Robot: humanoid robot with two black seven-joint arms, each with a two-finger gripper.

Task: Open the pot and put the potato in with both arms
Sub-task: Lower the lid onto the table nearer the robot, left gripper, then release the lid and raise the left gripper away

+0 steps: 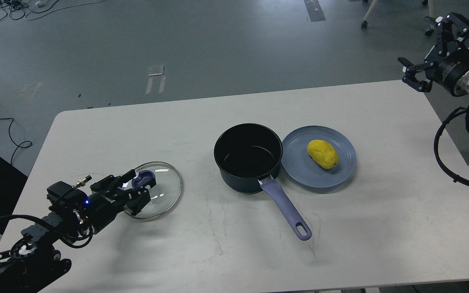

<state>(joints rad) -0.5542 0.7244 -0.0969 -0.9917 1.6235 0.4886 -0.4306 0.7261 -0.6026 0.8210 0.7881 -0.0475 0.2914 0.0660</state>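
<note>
The dark pot [247,158] stands open at the table's middle, its purple handle [285,207] pointing toward me. The yellow potato [322,154] lies on a blue plate [299,171] touching the pot's right side. The glass lid [165,195] with a blue knob [144,178] lies low at the front left, on or just above the table. My left gripper [140,183] is open around the knob. My right gripper [430,48] is open and empty, raised beyond the table's far right corner.
The white table [381,228] has bare surface in front of the pot and plate. The right arm's cable [442,162] hangs over the right edge. Grey floor with cables lies beyond the far edge.
</note>
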